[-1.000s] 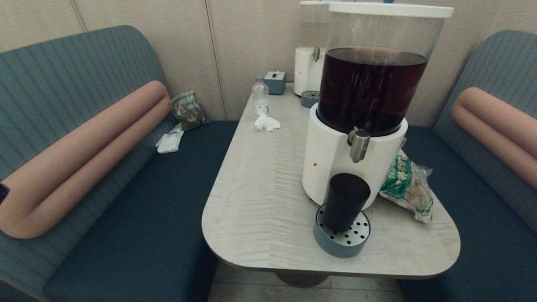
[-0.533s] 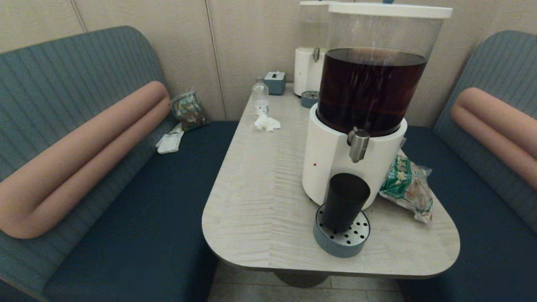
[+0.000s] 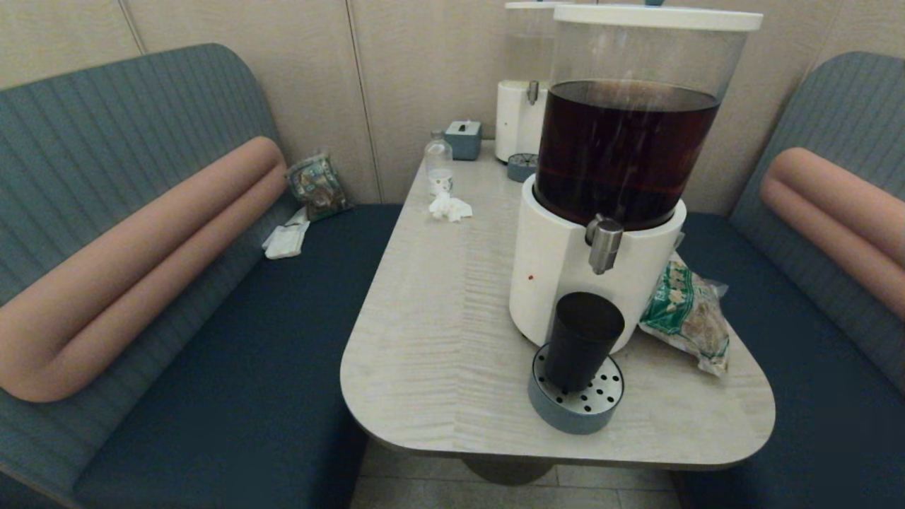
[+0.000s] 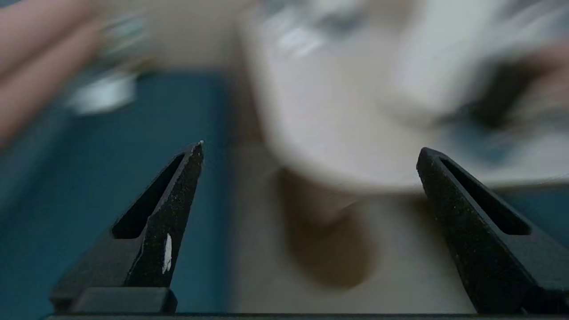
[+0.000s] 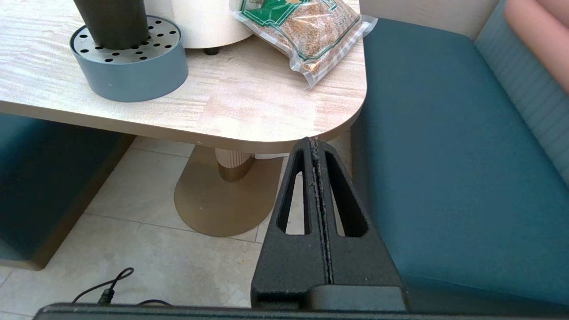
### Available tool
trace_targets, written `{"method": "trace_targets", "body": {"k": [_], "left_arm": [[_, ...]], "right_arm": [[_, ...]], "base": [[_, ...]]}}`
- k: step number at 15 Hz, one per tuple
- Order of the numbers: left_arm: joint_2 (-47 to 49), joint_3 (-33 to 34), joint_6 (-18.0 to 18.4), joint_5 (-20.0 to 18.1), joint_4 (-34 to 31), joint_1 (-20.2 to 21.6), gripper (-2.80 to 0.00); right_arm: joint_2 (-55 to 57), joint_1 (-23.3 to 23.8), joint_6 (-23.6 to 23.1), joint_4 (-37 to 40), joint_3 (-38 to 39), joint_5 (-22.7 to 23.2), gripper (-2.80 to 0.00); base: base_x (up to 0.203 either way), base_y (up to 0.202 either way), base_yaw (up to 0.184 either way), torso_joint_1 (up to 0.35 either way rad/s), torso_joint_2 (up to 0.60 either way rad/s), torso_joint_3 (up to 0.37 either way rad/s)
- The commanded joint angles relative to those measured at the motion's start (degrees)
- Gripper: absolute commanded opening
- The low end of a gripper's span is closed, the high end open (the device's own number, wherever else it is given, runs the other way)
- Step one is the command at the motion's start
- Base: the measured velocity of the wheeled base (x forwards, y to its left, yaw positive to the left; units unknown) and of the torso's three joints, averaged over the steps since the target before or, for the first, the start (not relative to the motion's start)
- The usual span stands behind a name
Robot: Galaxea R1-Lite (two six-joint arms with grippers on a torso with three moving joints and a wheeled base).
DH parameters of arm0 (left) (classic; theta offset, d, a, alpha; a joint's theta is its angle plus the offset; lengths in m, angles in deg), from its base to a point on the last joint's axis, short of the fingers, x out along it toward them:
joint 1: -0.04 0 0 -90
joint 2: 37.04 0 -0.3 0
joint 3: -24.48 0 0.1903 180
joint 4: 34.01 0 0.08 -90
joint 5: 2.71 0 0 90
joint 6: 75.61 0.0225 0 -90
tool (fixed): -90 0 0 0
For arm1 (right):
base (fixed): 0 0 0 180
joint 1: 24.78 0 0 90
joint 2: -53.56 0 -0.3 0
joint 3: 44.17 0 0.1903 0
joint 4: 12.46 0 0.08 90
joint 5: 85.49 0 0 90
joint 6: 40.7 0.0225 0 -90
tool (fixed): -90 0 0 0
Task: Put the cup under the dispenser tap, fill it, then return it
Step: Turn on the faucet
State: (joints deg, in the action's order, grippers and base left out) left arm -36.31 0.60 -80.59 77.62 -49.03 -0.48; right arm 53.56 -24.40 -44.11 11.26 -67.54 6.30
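The dark tumbler cup stands upright on the round grey drip tray, directly beneath the brushed-steel dispenser tap of the big dispenser with the brown drink. No gripper touches it. In the right wrist view the cup's lower part shows on the same tray. My left gripper is open, low in front of the table's near edge, with nothing between its fingers. My right gripper is shut and empty, parked below the table's near right corner. Neither arm shows in the head view.
A green snack bag lies right of the dispenser base. Farther back stand a small clear bottle, a crumpled tissue, a tissue box and a second dispenser. Teal benches flank the table.
A dark bit of the left arm at the head view's left edge one second ago has gone out of view. The cup stays put under the tap.
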Motion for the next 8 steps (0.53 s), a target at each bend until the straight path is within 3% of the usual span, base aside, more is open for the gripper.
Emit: {"method": "trace_targets", "body": {"k": [1,5,8], "left_arm": [[-0.78,0.39,1.67,10.59,-4.93,0.0,0.0],[-0.66,0.11,2.72,10.38,-9.12,0.08,0.0],[-0.73,0.33,5.32,10.11,-8.43,0.08,0.0]], "right_arm": [[0.0,-0.03,-0.02,0.0,0.0,0.05,-2.8],[0.0,0.01,-0.51,0.06,0.0,0.05,-2.8],[0.0,-0.03,-4.49,-0.17,0.0,-0.12,-2.8]], "base": [[0.0,0.0,0.0,0.0,0.0,0.0],[0.0,0.0,0.0,0.0,0.0,0.0],[0.0,0.0,0.0,0.0,0.0,0.0]]}}
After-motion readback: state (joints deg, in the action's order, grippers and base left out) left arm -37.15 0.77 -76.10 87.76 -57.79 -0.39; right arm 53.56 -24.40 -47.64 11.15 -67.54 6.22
